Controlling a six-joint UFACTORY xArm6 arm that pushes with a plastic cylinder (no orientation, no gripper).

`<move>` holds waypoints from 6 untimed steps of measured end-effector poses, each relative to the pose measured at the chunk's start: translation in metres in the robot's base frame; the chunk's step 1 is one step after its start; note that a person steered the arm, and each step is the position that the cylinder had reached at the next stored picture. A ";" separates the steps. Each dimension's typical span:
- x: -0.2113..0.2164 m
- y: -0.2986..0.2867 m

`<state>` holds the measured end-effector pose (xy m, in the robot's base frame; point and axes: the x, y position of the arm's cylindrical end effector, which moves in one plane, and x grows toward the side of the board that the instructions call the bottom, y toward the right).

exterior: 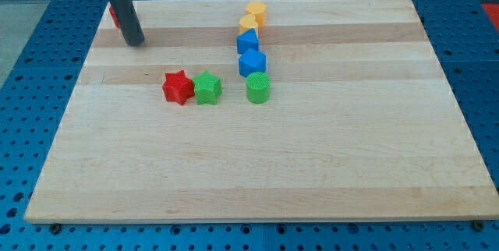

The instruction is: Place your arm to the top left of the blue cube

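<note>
The blue cube (247, 41) sits near the board's top centre, in a column of blocks. My tip (137, 43) rests on the board near the top left corner, far to the left of the blue cube and a little further up the board. It touches no block. A second blue block (252, 63), with fewer sides, lies just above the cube.
Two yellow blocks (256, 11) (248, 24) lie just above the blue triangle. A green cylinder (258, 88) ends the column below. A green star (207, 87) and a red star (178, 87) lie side by side left of it. A red block (114, 15) shows partly behind the rod.
</note>
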<state>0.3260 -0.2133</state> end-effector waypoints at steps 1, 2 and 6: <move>0.002 0.000; 0.002 0.000; 0.014 0.155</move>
